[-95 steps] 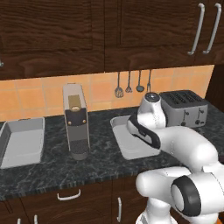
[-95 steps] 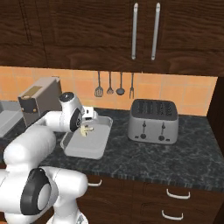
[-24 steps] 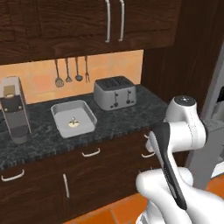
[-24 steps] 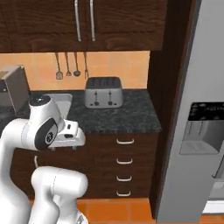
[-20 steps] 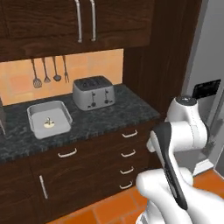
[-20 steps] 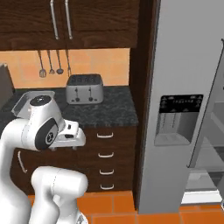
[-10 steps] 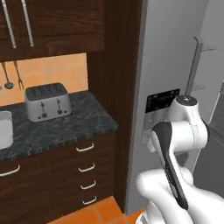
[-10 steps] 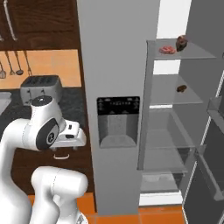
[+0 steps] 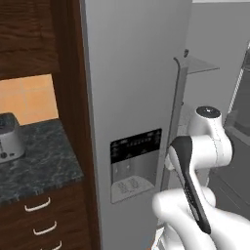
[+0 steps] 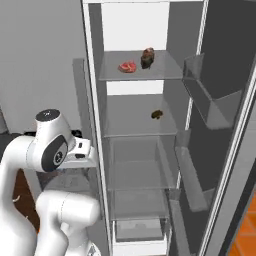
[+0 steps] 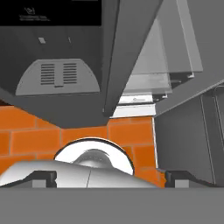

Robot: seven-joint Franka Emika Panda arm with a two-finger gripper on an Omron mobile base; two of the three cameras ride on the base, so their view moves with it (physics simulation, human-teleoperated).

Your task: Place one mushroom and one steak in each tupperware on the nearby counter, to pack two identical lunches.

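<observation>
With my hand [image 11: 107, 175] open and empty, tucked low, I should square up to the open fridge [image 10: 150, 150] and reach level for the steak [image 10: 127, 66] on its top shelf [image 10: 165, 72].

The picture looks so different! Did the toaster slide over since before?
No. The toaster still stands on the counter by the orange wall; the robot's base drove right, shifting the view.

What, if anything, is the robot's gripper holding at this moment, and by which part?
Nothing is held. The gripper is open, its fingertips wide apart with nothing between them. The steak lies on the top fridge shelf.
</observation>
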